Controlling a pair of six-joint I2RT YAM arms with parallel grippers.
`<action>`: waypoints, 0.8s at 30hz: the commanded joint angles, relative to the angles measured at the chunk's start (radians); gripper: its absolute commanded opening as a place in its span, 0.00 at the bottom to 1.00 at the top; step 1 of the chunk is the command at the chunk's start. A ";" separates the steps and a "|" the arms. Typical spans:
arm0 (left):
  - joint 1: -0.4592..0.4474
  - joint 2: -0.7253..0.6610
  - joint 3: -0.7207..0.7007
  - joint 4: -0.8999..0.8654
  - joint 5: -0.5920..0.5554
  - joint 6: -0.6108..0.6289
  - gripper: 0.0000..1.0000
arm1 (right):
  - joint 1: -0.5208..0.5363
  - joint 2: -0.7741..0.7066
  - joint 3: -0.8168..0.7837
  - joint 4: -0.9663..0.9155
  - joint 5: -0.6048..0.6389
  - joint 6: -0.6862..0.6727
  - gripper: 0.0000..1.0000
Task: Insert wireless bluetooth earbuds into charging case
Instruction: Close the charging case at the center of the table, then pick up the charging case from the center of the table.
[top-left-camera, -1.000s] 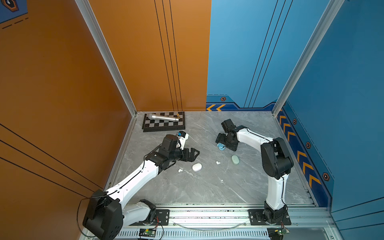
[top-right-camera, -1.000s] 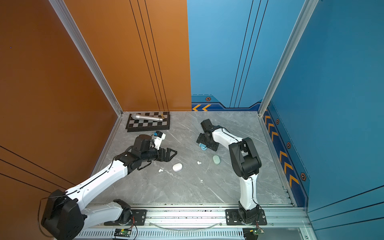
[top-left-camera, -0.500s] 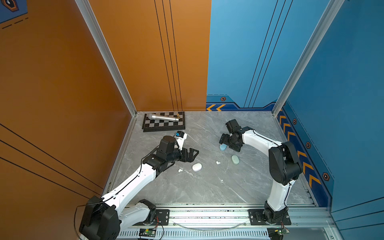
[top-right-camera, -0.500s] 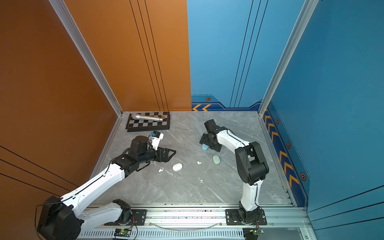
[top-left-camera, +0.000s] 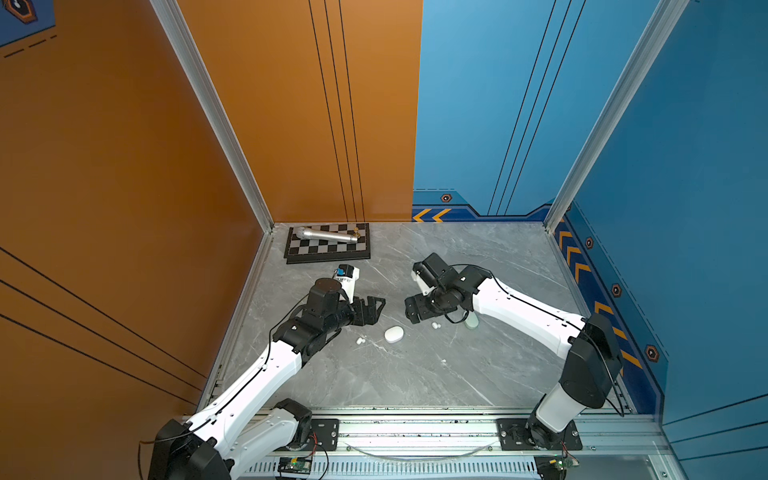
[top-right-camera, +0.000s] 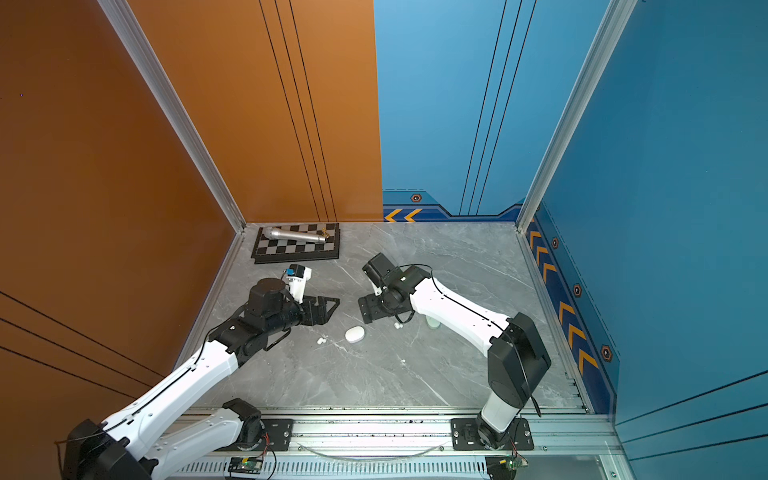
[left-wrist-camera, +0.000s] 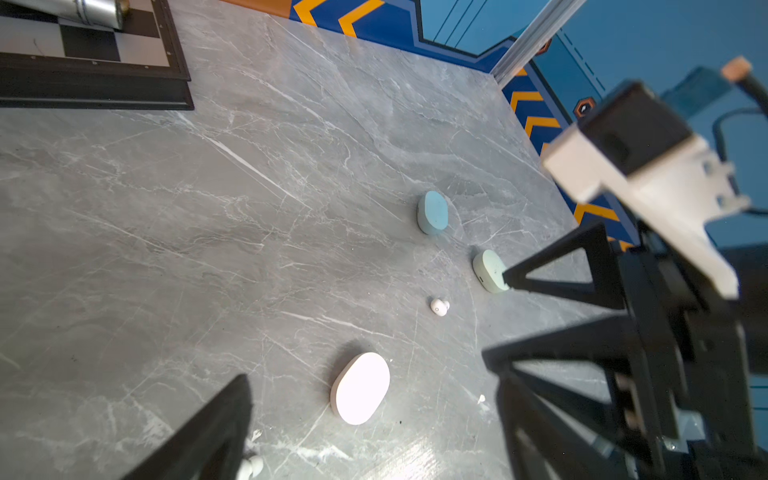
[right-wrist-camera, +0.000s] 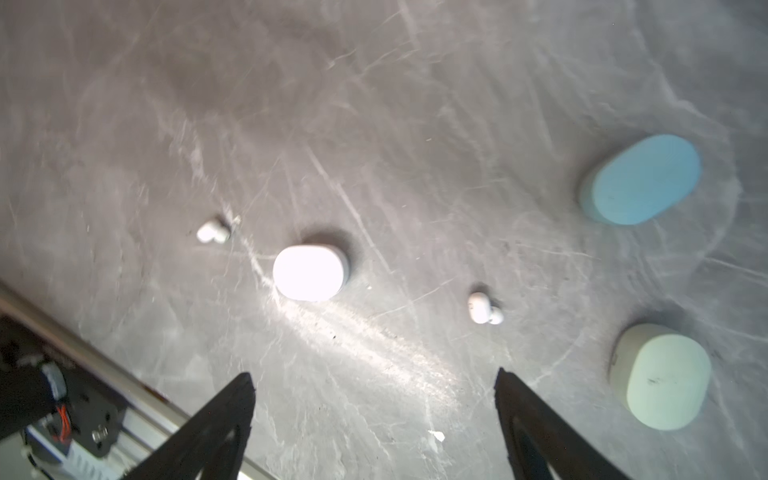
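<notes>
On the grey marble counter (top-left-camera: 415, 382) lie three oval cases with their lids shut and two loose white earbuds, each a tiny glossy bean with a small nub at one end. The first earbud (right-wrist-camera: 484, 308) rests between the white case (right-wrist-camera: 309, 272) and the mint case (right-wrist-camera: 660, 376), touching neither, with the blue case (right-wrist-camera: 642, 179) a little further off. The second earbud (right-wrist-camera: 214, 231) lies on the opposite side of the white case, near it but apart, toward the left arm. In both top views the right arm hides the blue case and part of the mint case. The left end effector (top-left-camera: 374, 309) has its jaws spread wide and holds nothing; it hangs well above the counter just behind the second earbud. The right end effector (right-wrist-camera: 374, 374) is also spread wide and empty, aimed at the bare counter between the white case and the first earbud. Neither one's fingertips touch the counter. The two end effectors face each other, apart.
</notes>
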 joint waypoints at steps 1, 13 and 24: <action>0.025 -0.055 -0.044 0.030 0.026 -0.034 0.98 | 0.067 -0.034 -0.031 -0.055 -0.055 -0.266 0.91; 0.035 -0.431 -0.118 -0.190 0.088 0.259 0.98 | 0.113 -0.020 -0.112 -0.059 -0.213 -0.864 0.91; 0.034 -0.697 -0.147 -0.389 0.061 0.633 0.98 | 0.039 0.200 0.006 0.011 -0.147 -1.075 0.90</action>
